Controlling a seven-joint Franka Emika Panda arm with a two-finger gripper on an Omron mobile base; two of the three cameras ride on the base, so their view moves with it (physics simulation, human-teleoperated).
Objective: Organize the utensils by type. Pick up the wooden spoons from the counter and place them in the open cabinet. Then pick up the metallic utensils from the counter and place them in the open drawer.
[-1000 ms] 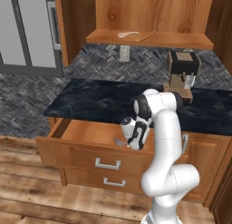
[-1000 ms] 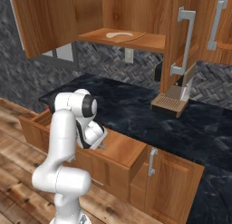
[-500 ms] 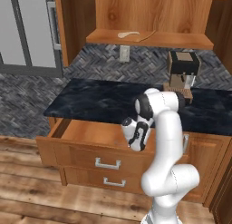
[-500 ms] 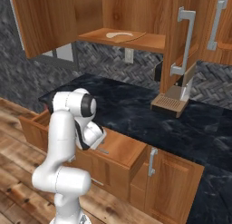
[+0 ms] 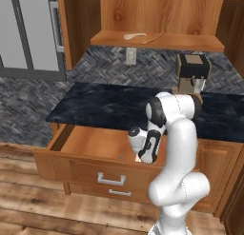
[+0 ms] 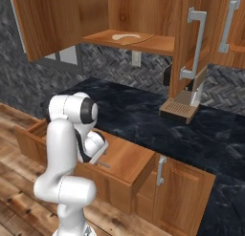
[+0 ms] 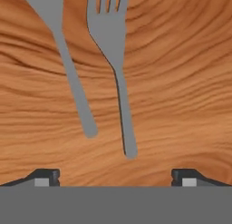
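Our gripper (image 7: 116,177) hangs spread wide and empty over the orange-brown wooden drawer (image 7: 181,82), where the thin grey metal fork (image 7: 115,60) lies beside another grey utensil (image 7: 68,69). We should lift straight up, clear of the handles.

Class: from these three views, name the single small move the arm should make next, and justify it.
Probably lift the claw straight up out of the drawer. Its jaws stand wide, holding nothing; the fork and another metal utensil lie flat on the drawer bottom, and both wooden spoons lie on the cabinet shelf.
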